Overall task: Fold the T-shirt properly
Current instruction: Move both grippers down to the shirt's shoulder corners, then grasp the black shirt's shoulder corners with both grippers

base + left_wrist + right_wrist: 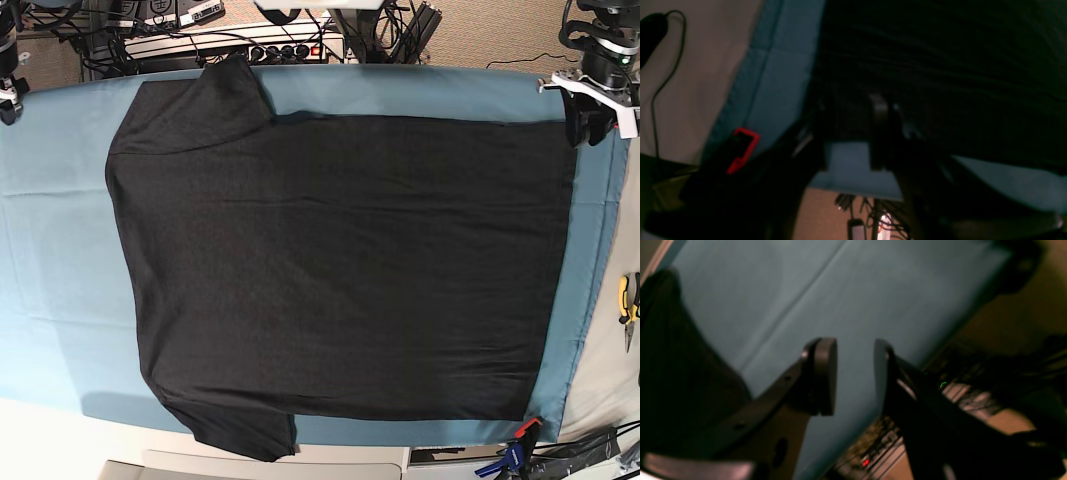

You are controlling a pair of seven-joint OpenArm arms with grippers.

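- While the T-shirt (340, 260) lies spread flat with its plain black side up, it covers most of the desk's teal cloth (50, 260) in the base view, its hem toward 3 o'clock and its neck end toward 9 o'clock.
- One sleeve (232, 92) points to about 11 o'clock; the other sleeve (245, 432) reaches toward 7 o'clock, close to the near edge of the desk.
- The left gripper (590, 122) sits at about 2 o'clock in the base view, right at the shirt's far hem corner.
- In the left wrist view, the left gripper (857, 133) holds nothing; the fingers are parted above the edge of the T-shirt (940, 66), with teal cloth showing between them.
- The right gripper (855, 373) has its jaws parted, with only bare teal cloth (840, 290) visible in the gap; it holds nothing.
- A dark fold of the shirt (676, 373) shows at 9 o'clock in the right wrist view, apart from that gripper's fingers (825, 373).
- In the base view only a small part of the right arm (10, 90) appears at the 10 o'clock edge.
- A clamp (525, 428) with red and blue grips sits at the 5 o'clock corner of the desk.
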